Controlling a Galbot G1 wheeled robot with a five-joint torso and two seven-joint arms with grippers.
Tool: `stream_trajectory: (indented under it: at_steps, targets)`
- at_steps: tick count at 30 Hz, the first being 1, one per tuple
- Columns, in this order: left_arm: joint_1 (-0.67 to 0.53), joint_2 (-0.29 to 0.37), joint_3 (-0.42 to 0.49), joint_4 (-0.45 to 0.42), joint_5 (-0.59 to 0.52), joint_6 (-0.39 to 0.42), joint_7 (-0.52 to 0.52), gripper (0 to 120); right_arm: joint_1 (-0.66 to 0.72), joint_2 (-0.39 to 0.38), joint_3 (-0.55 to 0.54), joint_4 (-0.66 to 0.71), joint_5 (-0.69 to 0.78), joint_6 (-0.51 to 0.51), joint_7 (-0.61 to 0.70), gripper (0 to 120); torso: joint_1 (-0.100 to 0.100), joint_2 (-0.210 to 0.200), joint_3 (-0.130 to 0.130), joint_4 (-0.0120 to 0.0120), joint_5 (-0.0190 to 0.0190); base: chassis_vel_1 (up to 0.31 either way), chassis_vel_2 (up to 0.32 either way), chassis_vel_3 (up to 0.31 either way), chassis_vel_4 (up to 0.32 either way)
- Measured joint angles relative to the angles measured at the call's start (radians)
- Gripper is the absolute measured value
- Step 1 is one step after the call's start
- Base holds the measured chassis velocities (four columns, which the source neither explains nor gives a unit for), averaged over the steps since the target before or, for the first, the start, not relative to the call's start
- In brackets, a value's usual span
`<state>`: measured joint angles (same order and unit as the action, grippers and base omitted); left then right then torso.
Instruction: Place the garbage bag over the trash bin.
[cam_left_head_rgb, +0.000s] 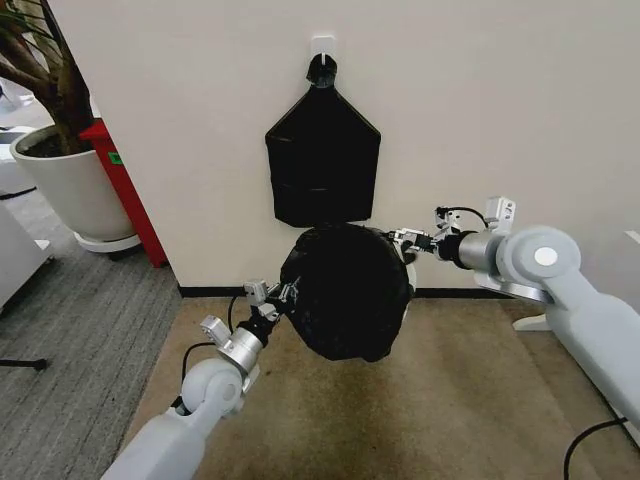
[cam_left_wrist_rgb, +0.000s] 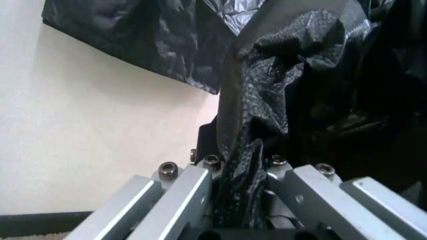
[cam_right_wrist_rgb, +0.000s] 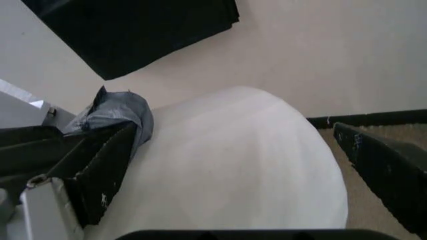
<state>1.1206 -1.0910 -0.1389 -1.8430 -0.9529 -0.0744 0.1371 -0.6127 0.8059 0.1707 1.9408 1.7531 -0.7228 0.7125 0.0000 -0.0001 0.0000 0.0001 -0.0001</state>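
No readable text, brand, number or sign stood on anything; a small green label (cam_left_head_rgb: 116, 158) was too blurred.

bundle of bags (cam_left_head_rgb: 322, 165) hanging flat from wall hook (cam_left_head_rgb: 322, 45) | plant pot (cam_left_head_rgb: 70, 185) sitting on grey carpet, far left | red panel (cam_left_head_rgb: 125, 190) leaning just beside pot | tan carpet (cam_left_head_rgb: 450, 400) lying below wall

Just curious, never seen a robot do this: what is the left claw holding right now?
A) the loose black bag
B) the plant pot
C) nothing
A: in the left wrist view, the left gripper is clamped on a fold of the garbage bag.
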Motion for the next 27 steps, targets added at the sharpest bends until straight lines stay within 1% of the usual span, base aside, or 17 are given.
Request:
stream_trajectory:
  at_steps: [3,8,12,15,16,18,19,20,22,23,24,27]
  targets:
    - [0.000,-0.001,-0.001,0.000,-0.013,0.005,-0.006,3,-0.007,0.004,0.004,0.012,-0.009,0.015,0.001,100,0.000,0.000,0.000,-0.0001,0.0001,0.000,0.000,0.000,0.000]
    - [-0.004,-0.003,-0.007,0.015,-0.061,0.024,-0.032,3,-0.028,-0.010,0.046,0.059,0.006,0.051,0.003,100,0.000,0.000,0.000,0.0000,-0.0001,0.000,0.000,0.000,0.000]
    - [-0.006,-0.011,-0.008,0.038,-0.111,0.041,-0.078,3,-0.086,-0.035,0.125,0.126,0.025,0.098,-0.009,100,0.000,0.000,0.000,-0.0003,-0.0003,0.000,0.000,0.000,0.000]
    - [-0.012,-0.016,-0.008,0.040,-0.165,0.062,-0.112,3,-0.149,-0.034,0.192,0.161,0.009,0.124,-0.036,100,0.000,0.000,0.000,0.0000,0.0001,0.000,0.000,0.000,0.000]
    - [-0.012,-0.016,-0.008,0.040,-0.165,0.062,-0.112,3,-0.149,-0.034,0.192,0.161,0.009,0.124,-0.036,100,0.000,0.000,0.000,0.0000,0.0001,0.000,0.000,0.000,0.000]
    - [-0.022,-0.020,-0.008,0.040,-0.239,0.084,-0.152,3,-0.261,-0.027,0.292,0.211,0.000,0.135,-0.088,100,0.000,0.000,0.000,0.0001,0.0000,0.000,0.000,0.000,0.000]
    - [-0.024,-0.021,-0.008,0.040,-0.261,0.090,-0.162,3,-0.283,-0.026,0.309,0.220,-0.004,0.136,-0.100,100,0.000,0.000,0.000,-0.0002,0.0001,0.000,0.000,0.000,0.000]
    - [-0.027,-0.023,-0.010,0.039,-0.310,0.106,-0.187,3,-0.356,-0.019,0.361,0.252,-0.028,0.138,-0.145,100,0.000,0.000,0.000,-0.0006,0.0005,0.000,0.000,0.000,0.000]
    - [-0.030,-0.025,-0.016,0.038,-0.382,0.130,-0.222,3,-0.446,0.004,0.422,0.306,-0.064,0.145,-0.175,100,0.000,0.000,0.000,-0.0006,0.0000,0.000,0.000,0.000,0.000]
    - [-0.031,-0.026,-0.020,0.038,-0.410,0.142,-0.236,3,-0.484,0.022,0.445,0.335,-0.085,0.149,-0.179,100,0.000,0.000,0.000,-0.0004,0.0000,0.000,0.000,0.000,0.000]
    - [-0.031,-0.026,-0.020,0.038,-0.410,0.142,-0.236,3,-0.484,0.022,0.445,0.335,-0.085,0.149,-0.179,100,0.000,0.000,0.000,-0.0004,0.0000,0.000,0.000,0.000,0.000]
    - [-0.035,-0.030,-0.038,0.044,-0.514,0.175,-0.291,3,-0.595,0.080,0.473,0.435,-0.190,0.152,-0.185,100,0.000,0.000,0.000,-0.0002,-0.0004,0.000,0.000,0.000,0.000]
